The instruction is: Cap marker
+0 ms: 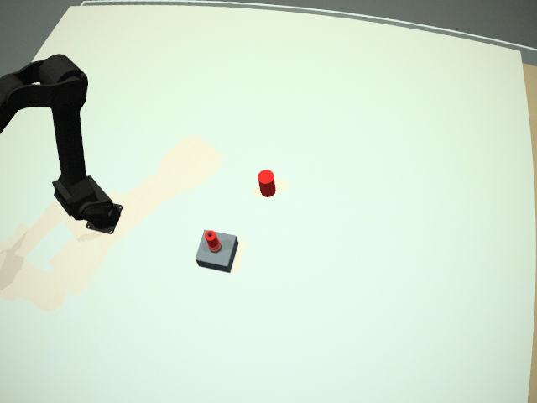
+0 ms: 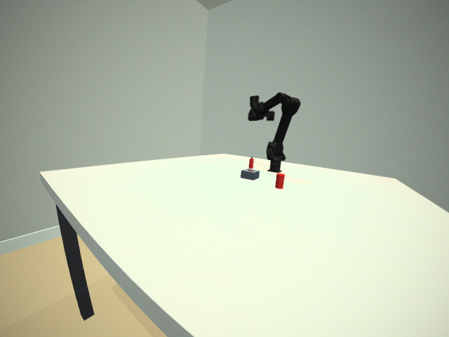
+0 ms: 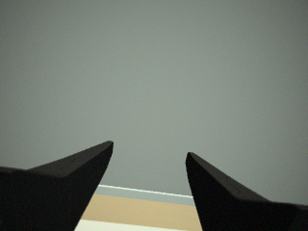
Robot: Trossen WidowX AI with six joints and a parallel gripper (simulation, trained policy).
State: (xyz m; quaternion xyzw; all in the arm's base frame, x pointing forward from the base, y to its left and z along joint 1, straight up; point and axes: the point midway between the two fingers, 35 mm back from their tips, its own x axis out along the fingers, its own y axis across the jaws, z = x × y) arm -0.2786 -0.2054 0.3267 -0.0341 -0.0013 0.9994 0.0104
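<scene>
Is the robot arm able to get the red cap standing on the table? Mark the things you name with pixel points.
Probably yes: the gripper [image 3: 150,151] is open with nothing in it, and nothing stands against the cap [image 1: 267,184] [image 2: 279,181].

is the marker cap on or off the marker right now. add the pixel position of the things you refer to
Off: the cap [image 1: 267,186] [image 2: 280,180] stands on the table, apart from the marker [image 1: 211,240] [image 2: 251,163], whose dark tip shows.
</scene>
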